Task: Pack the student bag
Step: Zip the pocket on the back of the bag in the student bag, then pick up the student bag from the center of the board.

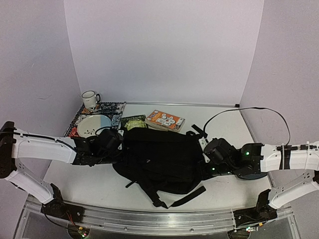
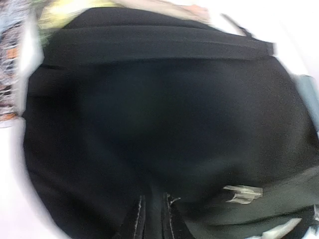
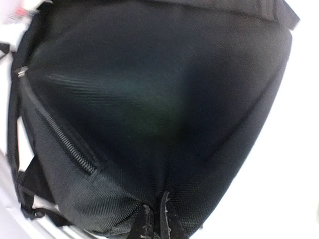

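The student bag (image 1: pixel 159 157) lies flat in the middle of the white table (image 1: pixel 89 184), a big soft slump of black fabric. Two flat webbing straps trail toward the near edge. And both arms are on it, one at each end!

The left gripper (image 1: pixel 118 144) is at the bag's left edge. Its wrist view is blurred, but the two dark fingers (image 2: pixel 135 221) stand almost together, clenched on a fold of the smooth black cloth. A small silvery tab (image 2: pixel 242 191) glints just to their right.

The right gripper (image 1: pixel 205 160) has the bag's right edge. Up close, the coarse woven nylon gathers into a pucker where the jaws are pinched tight on it. A toothed zip (image 3: pixel 55 129) runs slantwise across the panel to the left.

Behind the bag, at far left, there's a patterned mat (image 1: pixel 112 110) with a round white bowl (image 1: pixel 91 127) on it. A white mug (image 1: pixel 90 98) with a dark rim stands at the mat's far left corner. A green packet (image 1: pixel 133 122) lies just beyond the bag's far edge. To its right is a flat orange book (image 1: pixel 165 120), set at an angle. A thin black cable (image 1: pixel 249 109) loops across the far right of the table.
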